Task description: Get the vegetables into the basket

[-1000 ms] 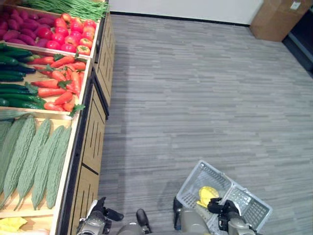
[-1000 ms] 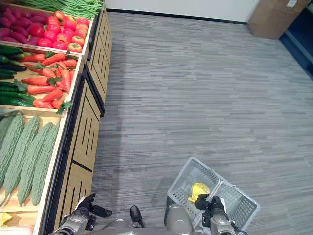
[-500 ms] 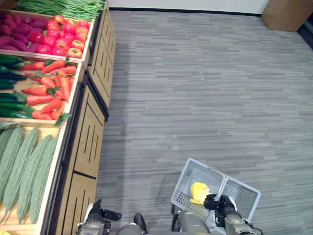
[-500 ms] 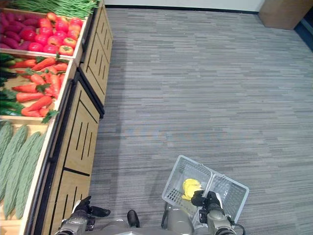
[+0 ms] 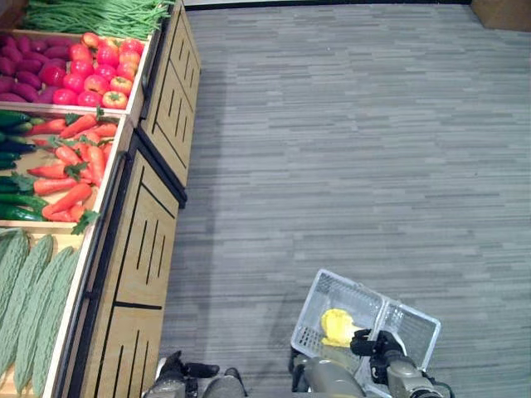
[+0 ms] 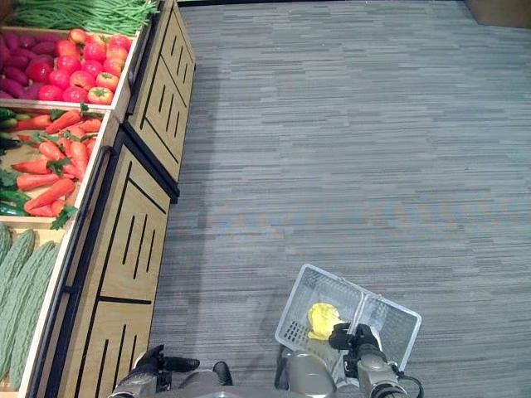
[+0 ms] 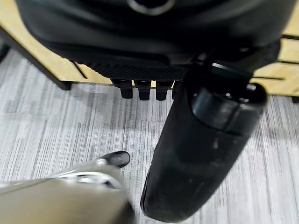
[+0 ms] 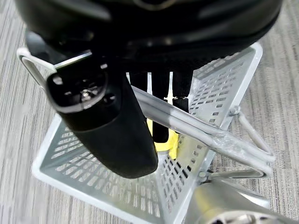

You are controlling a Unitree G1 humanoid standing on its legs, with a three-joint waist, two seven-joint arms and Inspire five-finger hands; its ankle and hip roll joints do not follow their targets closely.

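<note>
basket [image 5: 411, 322] hangs from the right hand [image 6: 357, 342] curled round its handle, half hiding a yellow vegetable [image 5: 336, 326].

Even bright indoor light, soft shadows, wrist cams blurry up close

We're looking at two silver-grey arms with smooth, rounded metal shells, each one ending in a dark robot hand. The left robot hand [image 5: 177, 370] is showing up matte black with a fat, glossy black thumb [image 7: 201, 154], rounded like a capsule. The right robot hand [image 5: 378, 346] is looking much the same, and its thumb [image 8: 112, 135] is wearing a ringed cap at the base.
</note>
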